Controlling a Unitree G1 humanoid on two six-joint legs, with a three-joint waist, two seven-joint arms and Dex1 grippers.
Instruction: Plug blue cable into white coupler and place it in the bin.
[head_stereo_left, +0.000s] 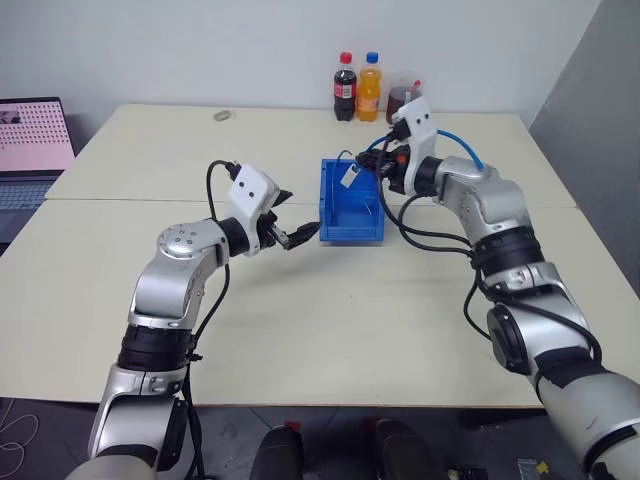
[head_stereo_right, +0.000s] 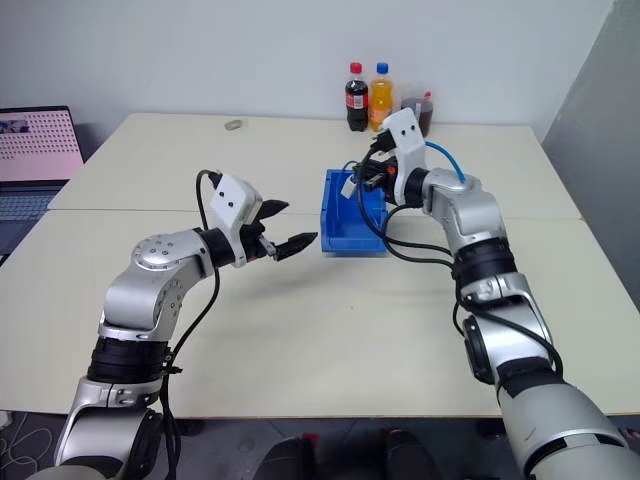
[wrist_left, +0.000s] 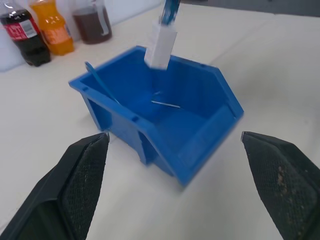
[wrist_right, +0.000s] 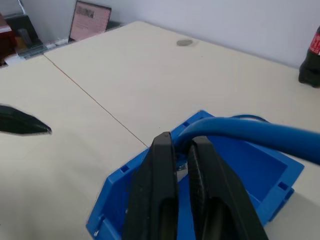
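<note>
Spread wide with nothing between them, our left gripper's (head_stereo_left: 291, 233) jaws hang well above the table (head_stereo_left: 330, 330), near the left wall of the bin (head_stereo_left: 351, 232) and apart from it. Our right gripper (wrist_right: 182, 150) has its two black fingers nearly together, clamped on the blue cable (wrist_right: 250, 130) right where it bends away over the bin; the right wrist view shows the cord running out from between the fingers. From that grip the white coupler (wrist_left: 160, 44) dangles on the cable's end, tilted, above the bin's open top near its far rim, and we cannot tell whether it touches the rim. A stretch of the cable arcs up and back behind our right wrist. Inside the bin we see a thin pale sliver lying on the floor, too small to name. At the table's far edge, behind the bin, stand a cola bottle (head_stereo_left: 345, 87), an orange soda bottle (head_stereo_left: 371, 87) and a pitcher of dark drink (head_stereo_left: 403, 98), all well apart from the bin. A small round object (head_stereo_left: 222, 116) lies farther left on the far side, and a laptop (head_stereo_left: 33, 140) sits beyond the table's left end. Black cables from our right arm loop onto the table beside the bin's right wall.
</note>
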